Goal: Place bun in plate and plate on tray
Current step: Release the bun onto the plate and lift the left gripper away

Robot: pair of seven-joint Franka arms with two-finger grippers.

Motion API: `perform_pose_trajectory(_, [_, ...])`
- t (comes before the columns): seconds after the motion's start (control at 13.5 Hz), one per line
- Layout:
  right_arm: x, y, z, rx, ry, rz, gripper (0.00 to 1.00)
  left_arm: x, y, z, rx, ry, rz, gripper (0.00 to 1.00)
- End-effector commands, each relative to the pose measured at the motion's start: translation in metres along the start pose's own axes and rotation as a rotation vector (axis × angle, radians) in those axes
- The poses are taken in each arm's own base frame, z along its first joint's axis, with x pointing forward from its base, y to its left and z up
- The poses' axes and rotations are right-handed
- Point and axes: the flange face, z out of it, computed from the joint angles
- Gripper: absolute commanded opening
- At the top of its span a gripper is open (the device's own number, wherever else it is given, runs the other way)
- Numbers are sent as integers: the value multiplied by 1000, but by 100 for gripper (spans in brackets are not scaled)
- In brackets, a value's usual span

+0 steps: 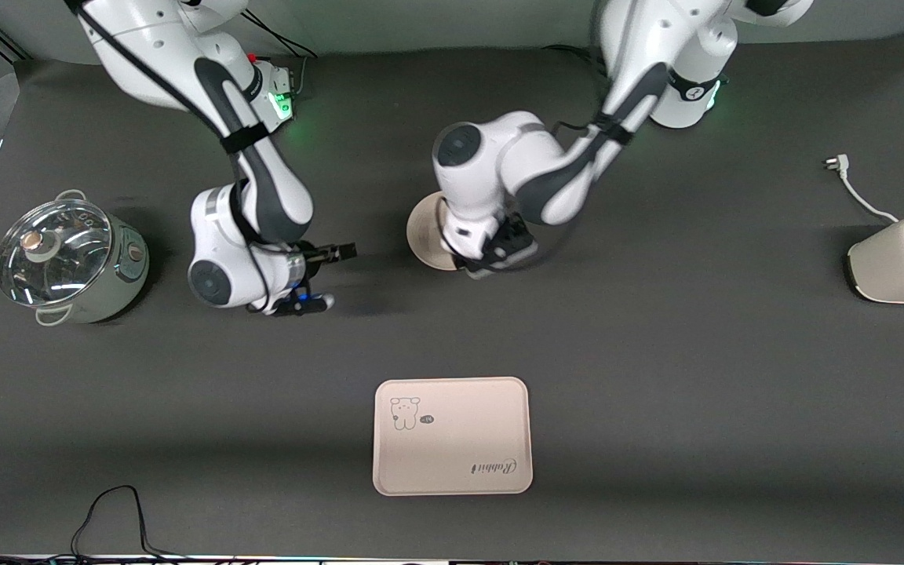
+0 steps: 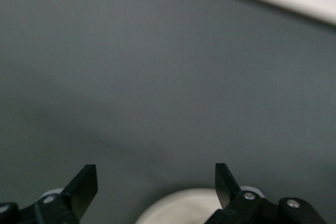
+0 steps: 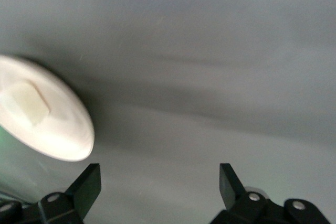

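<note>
Over at the right arm's end of the table stands a lidded pot [image 1: 67, 263], well apart from the tray [image 1: 452, 436] and farther from the front camera than it. Next along, the right gripper [image 1: 325, 276] hangs over bare cloth between the pot and the plate [image 1: 423, 232], its fingers [image 3: 86, 184] spread wide with nothing between them; this arm is moving. Its wrist view shows the plate off to one side with the bun [image 3: 29, 103] lying on it, inside the rim.

Toward the middle, the plate sits farther from the front camera than the tray, with a broad strip of open cloth between the two. The left gripper [image 1: 495, 255] hovers over the plate's edge toward the left arm's end, hiding much of the dish; its fingers [image 2: 84, 184] stand parted and empty, a pale curve of the plate just below them in the left wrist view.

The tray lies flat, all four rounded edges free of anything, bare cloth on every side.

A toaster [image 1: 903, 259] rests at the left arm's end, well apart from the tray, at the table's edge.
</note>
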Motion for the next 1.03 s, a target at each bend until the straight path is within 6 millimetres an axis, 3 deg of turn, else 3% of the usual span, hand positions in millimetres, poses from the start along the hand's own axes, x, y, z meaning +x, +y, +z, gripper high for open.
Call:
perform_pose_trajectory(0.0, [-28, -30, 34, 23, -31, 4, 100, 90, -60, -33, -11, -26, 58, 100])
perform_pose_trajectory(0.22, [-31, -57, 69, 14, 17, 26, 100, 191, -154, -50, 25, -60, 133, 100])
perform_pose_trajectory(0.44, [-22, -71, 105, 42, 73, 64, 100, 263, -250, -67, -26, -115, 232, 100])
perform_pose_trajectory(0.52, [-24, -80, 113, 61, 84, 72, 100, 276, -274, -69, -22, -127, 260, 100])
perform_pose_trajectory(0.66, [-19, -81, 124, 64, 113, 88, 100, 283, -296, -86, -17, -123, 285, 100])
perform_pose_trajectory(0.81, [-15, -81, 126, 62, 132, 102, 100, 290, -325, -113, -13, -112, 268, 100])
perform_pose_trajectory(0.96, [-14, -90, 125, 63, 144, 100, 97, 302, -356, -154, -75, -128, 282, 100])
